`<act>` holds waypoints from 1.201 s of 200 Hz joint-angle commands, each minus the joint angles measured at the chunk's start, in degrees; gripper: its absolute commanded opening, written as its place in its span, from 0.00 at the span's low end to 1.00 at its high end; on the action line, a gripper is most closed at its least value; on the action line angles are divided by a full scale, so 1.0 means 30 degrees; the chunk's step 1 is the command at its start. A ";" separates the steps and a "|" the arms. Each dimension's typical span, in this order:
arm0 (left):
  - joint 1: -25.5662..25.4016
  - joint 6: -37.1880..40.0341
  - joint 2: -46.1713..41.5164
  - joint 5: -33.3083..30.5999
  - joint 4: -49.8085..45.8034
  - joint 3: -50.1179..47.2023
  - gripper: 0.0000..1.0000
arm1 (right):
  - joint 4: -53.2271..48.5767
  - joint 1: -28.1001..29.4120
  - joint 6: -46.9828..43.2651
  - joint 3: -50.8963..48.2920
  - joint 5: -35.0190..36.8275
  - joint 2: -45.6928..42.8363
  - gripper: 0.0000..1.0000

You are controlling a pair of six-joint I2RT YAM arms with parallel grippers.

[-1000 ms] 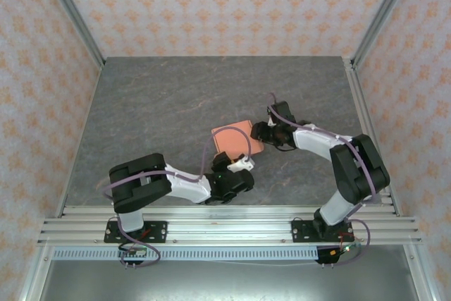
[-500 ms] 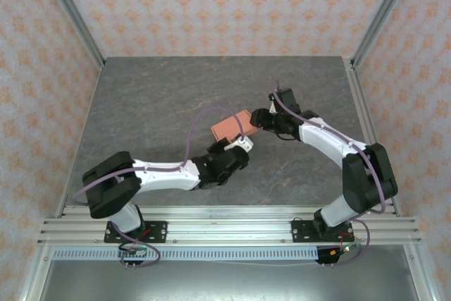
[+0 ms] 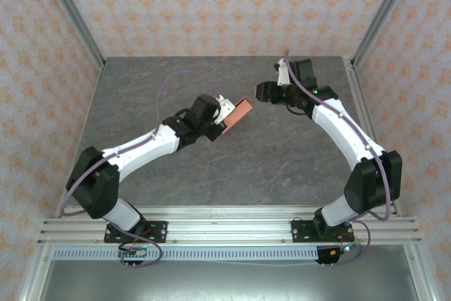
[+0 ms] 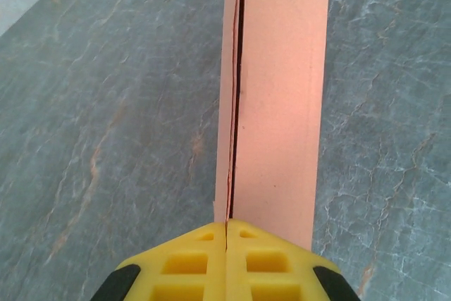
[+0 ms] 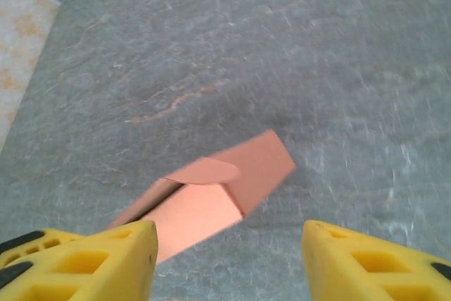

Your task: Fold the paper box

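Left end effector (image 3: 224,119) is clamped shut on the near edge of the paper box (image 3: 238,112), jaws meeting on the thin card, and we have the box held up off the tabletop (image 3: 141,89), around mid-field. Its long axis runs straight out from that grip toward the right end effector (image 3: 262,91), which hangs wide open and empty just beside the far end. So the right arm is the free one, with the box dead ahead of its spread jaws and slightly low. From the right wrist we see a rounded tab (image 5: 211,170) untucked at that end, and we judge tucking it comes next. Nothing shows inside the box.
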 commanded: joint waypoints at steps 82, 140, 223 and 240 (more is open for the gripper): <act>0.2897 0.7469 0.5715 0.7175 -1.0998 1.0135 0.00 | -0.5568 -0.0461 -1.1128 0.5188 -0.3449 0.3805 0.46; 0.3176 0.9167 0.7948 0.7278 -1.3616 1.2715 0.00 | -0.3714 -0.0466 -1.0942 0.3422 -0.3252 0.3846 0.45; 0.3288 0.9241 0.8790 0.7154 -1.4079 1.3889 0.00 | -0.2733 -0.0456 -1.0414 0.1904 -0.1444 0.4459 0.45; 0.3292 0.9270 0.8797 0.7160 -1.4083 1.3936 0.00 | -0.2307 -0.0459 -1.0168 0.1622 -0.1242 0.4603 0.45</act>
